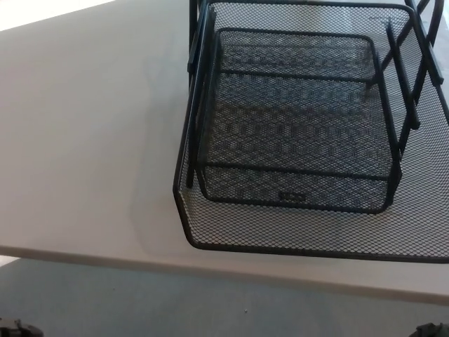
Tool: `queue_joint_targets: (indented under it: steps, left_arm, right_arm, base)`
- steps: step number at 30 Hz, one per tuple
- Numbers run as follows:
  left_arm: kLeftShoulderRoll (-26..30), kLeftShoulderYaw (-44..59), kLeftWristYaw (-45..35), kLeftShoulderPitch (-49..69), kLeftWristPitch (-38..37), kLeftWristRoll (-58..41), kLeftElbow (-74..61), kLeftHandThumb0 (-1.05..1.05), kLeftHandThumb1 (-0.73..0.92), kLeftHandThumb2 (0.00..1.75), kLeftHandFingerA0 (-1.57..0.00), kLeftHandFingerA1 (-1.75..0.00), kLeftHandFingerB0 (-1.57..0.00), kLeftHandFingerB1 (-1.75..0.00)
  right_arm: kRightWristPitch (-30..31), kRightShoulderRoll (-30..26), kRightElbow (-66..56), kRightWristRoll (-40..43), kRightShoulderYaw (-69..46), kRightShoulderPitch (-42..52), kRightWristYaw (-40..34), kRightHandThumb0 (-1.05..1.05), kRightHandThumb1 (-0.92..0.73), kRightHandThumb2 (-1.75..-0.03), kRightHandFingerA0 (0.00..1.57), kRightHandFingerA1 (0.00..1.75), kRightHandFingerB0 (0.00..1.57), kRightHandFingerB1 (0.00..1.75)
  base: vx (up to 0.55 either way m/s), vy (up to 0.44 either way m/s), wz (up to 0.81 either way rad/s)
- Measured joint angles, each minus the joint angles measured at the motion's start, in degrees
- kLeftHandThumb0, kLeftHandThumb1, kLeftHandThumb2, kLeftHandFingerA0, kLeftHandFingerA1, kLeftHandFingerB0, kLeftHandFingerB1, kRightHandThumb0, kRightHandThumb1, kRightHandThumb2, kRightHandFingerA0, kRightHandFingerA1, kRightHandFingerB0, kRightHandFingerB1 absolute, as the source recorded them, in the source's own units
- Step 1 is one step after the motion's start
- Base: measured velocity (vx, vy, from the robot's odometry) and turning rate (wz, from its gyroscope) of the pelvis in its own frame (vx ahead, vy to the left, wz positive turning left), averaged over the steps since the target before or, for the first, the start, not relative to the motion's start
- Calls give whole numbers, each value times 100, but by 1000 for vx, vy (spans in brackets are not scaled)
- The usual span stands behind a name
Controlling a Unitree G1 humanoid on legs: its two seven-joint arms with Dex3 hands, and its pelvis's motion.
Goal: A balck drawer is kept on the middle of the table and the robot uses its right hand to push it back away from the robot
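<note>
neither hand shows clearly, so whether the fingers are open, closed or gripping cannot be told; only dark scraps sit at the two lower corners. a black wire-mesh drawer tray [295, 119] rests inside a larger black mesh frame [210, 225], on the right part of the pale flat bench [84, 140], its front near the closest edge. grey floor [210, 309] lies below.
</note>
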Motion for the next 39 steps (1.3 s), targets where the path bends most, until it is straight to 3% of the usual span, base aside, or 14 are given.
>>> queue_joint_targets:
  steps: [8, 9, 13, 24, 25, 26, 27, 32, 33, 35, 36, 37, 38, 39]
  left_arm:
    - [11, 9, -179, 1, -276, -1, 163, -63, 65, 102, -34, -52, -16, -42]
    - [11, 11, -184, 1, -288, -1, 174, -65, 83, 65, -37, -34, -30, -31]
    - [9, 23, -198, -3, -333, -1, 238, -68, 86, 66, -37, -33, -28, -30]
    - [-2, 12, -197, -27, -333, 8, 241, -67, 84, 66, -37, -33, -31, -31]
    - [-5, 12, -197, -28, -333, 9, 240, -69, 69, 103, -34, -51, -17, -42]
    - [-10, 11, -197, -29, -333, 9, 240, -69, 69, 103, -34, -51, -17, -42]
    - [-14, 11, -197, -30, -333, 9, 240, -68, 83, 66, -37, -33, -31, -31]
    - [-21, 9, -197, -36, -333, 12, 240, -67, 83, 65, -37, -33, -31, -31]
    - [-21, 9, -197, -36, -333, 13, 240, -68, 68, 102, -34, -51, -17, -42]
    - [-24, 9, -197, -38, -333, 15, 240, -67, 67, 101, -34, -52, -17, -42]
    - [-24, 9, -197, -39, -333, 16, 240, -66, 82, 65, -37, -34, -31, -31]
    - [-25, 8, -197, -39, -333, 18, 240, -66, 82, 65, -37, -34, -31, -31]
    - [-25, 9, -197, -39, -333, 20, 240, -68, 67, 101, -34, -51, -17, -42]
    - [-25, 8, -197, -39, -333, 20, 240, -70, 68, 101, -34, -50, -19, -42]
  right_arm:
    - [-337, 0, 52, 13, -152, 52, -19, -46, -69, -61, 73, 61, 63, 43]
    - [-360, 0, 48, 27, -181, 62, -3, -47, -71, -62, 64, 48, 52, 39]
    - [-433, -9, -226, 223, -377, 174, 313, -54, -70, -62, 47, 39, 36, 34]
    - [-426, -489, -1900, 648, -564, 979, 1230, -58, -70, -63, 46, 37, 37, 33]
    - [-427, -546, -2094, 689, -590, 1089, 1293, -61, -72, -63, 45, 37, 36, 33]
    - [-427, -614, -2304, 737, -625, 1223, 1360, -61, -72, -63, 45, 37, 36, 33]
    - [-429, -667, -2487, 778, -659, 1340, 1418, -62, -72, -64, 45, 37, 35, 33]
    - [-436, -932, -3470, 1007, -864, 1951, 1705, -62, -71, -63, 45, 37, 35, 33]
    - [-436, -959, -3591, 1042, -894, 2025, 1741, -64, -75, -63, 46, 37, 36, 33]
    - [-437, -1066, -4005, 1144, -988, 2278, 1860, -67, -71, -64, 45, 39, 33, 34]
    - [-438, -1131, -4206, 1200, -1030, 2402, 1923, -65, -71, -63, 44, 39, 33, 34]
    - [-441, -1194, -4414, 1262, -1076, 2531, 1991, -65, -71, -63, 44, 39, 33, 34]
    - [-445, -1264, -4624, 1331, -1121, 2654, 2062, -67, -71, -64, 43, 39, 32, 33]
    - [-446, -1299, -4725, 1364, -1144, 2712, 2098, -68, -71, -64, 43, 39, 32, 33]
  base:
    - [53, -1, 1]
    - [0, 0, 0]
    - [0, 0, 0]
    - [0, 0, 0]
    - [0, 0, 0]
    - [0, 0, 0]
    - [0, 0, 0]
    - [0, 0, 0]
    - [0, 0, 0]
    - [0, 0, 0]
    - [0, 0, 0]
    - [0, 0, 0]
    - [0, 0, 0]
    - [0, 0, 0]
